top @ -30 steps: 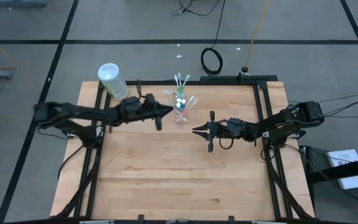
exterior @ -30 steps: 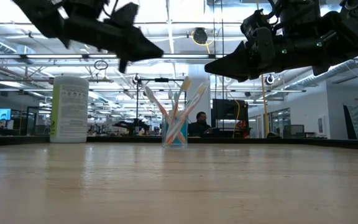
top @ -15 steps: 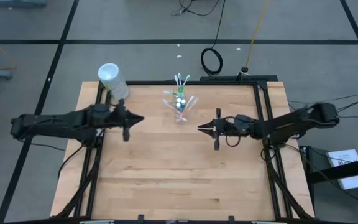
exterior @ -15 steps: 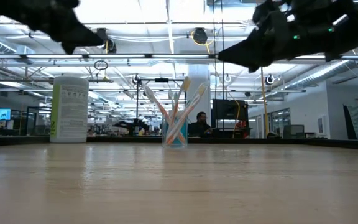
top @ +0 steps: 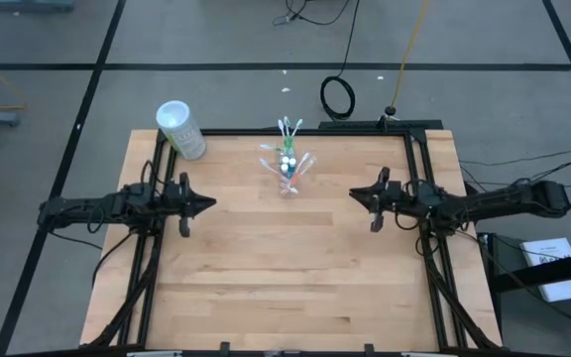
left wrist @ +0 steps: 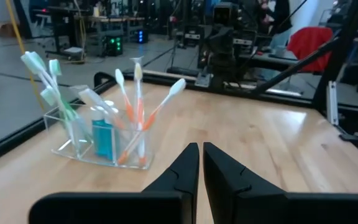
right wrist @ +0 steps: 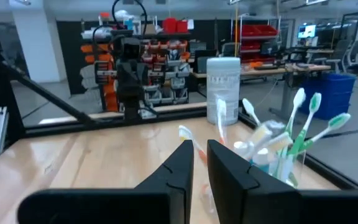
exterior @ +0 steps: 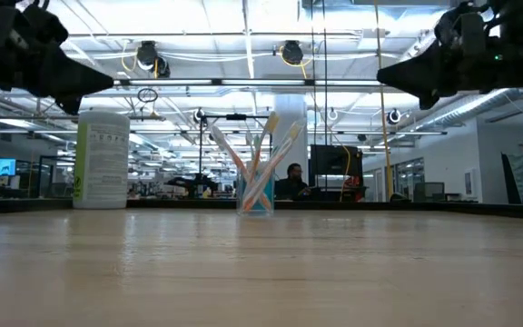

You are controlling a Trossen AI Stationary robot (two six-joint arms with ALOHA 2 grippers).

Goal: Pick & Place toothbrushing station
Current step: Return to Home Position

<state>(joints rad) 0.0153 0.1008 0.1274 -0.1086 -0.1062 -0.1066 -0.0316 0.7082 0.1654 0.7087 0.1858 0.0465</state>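
Note:
The toothbrushing station stands on its flat base at the far middle of the wooden table. It is a clear plastic holder with several white toothbrushes with green or orange accents and a blue toothpaste tube. It also shows in the low view and in the right wrist view. My left gripper hangs shut at the table's left side, pointing level toward the station. My right gripper hangs slightly open at the right side, also facing it. Both are well clear of it.
A white cylindrical canister with green print stands at the table's far left corner, also seen in the low view. Black frame rails run along the table's sides. Bare wood lies between the grippers and toward the near edge.
Both grippers have drawn back from the station. My left has gone toward the table's left edge and a little nearer. My right has gone toward the right edge. The left has stayed shut and the right slightly open. The station has not moved.

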